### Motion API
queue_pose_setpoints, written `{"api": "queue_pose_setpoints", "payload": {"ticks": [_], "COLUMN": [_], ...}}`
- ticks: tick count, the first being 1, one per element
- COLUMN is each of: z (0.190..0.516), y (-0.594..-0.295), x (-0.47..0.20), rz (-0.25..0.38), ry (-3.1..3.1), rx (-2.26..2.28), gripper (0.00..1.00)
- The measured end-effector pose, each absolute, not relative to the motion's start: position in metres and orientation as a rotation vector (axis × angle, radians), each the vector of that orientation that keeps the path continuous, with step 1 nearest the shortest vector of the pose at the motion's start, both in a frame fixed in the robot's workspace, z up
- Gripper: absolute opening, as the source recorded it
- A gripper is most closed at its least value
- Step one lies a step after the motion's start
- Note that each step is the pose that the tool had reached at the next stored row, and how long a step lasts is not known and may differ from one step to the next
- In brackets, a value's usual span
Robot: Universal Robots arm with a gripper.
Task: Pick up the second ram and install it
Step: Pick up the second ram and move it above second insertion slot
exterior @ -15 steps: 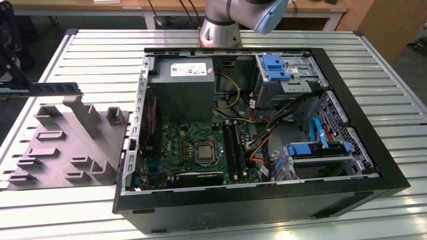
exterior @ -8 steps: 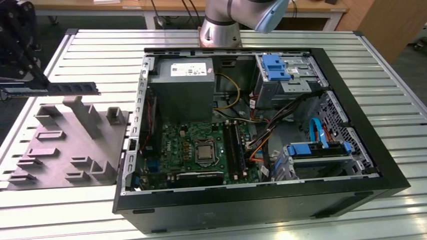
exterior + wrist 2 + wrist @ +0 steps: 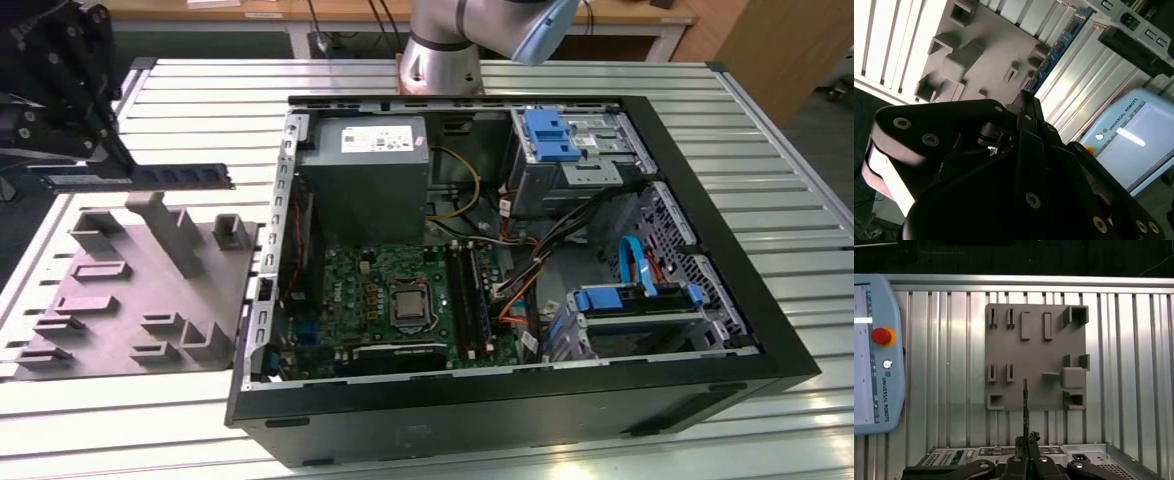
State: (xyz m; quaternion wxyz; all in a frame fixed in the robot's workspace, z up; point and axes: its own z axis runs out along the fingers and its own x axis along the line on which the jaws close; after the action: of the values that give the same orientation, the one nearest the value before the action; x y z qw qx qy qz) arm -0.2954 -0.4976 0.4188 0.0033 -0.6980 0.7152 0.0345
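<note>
Gripper clamped on ram, held level over grey fixture. Open case at exterior view's right. Pendant beside fixture.

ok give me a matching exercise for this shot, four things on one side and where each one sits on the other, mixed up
Things
1. second ram
2. grey fixture plate
3. processor socket
4. grey power supply box

Places
A. on the motherboard in the open case
B. held in the gripper, up off the table
C. flat on the slatted table, to the exterior view's left of the case
D. inside the case, at the end nearest the arm's base

Pairs: 1-B, 2-C, 3-A, 4-D
</note>
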Motion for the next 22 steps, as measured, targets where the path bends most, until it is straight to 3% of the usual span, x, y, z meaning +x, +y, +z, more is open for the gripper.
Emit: {"api": "queue_pose_setpoints", "payload": {"ticks": [22], "z": [0.417], "y": [-0.498], "x": [-0.216], "rz": [0.108], "ry": [2.242], "rx": [-2.188], "gripper": [0.11]}}
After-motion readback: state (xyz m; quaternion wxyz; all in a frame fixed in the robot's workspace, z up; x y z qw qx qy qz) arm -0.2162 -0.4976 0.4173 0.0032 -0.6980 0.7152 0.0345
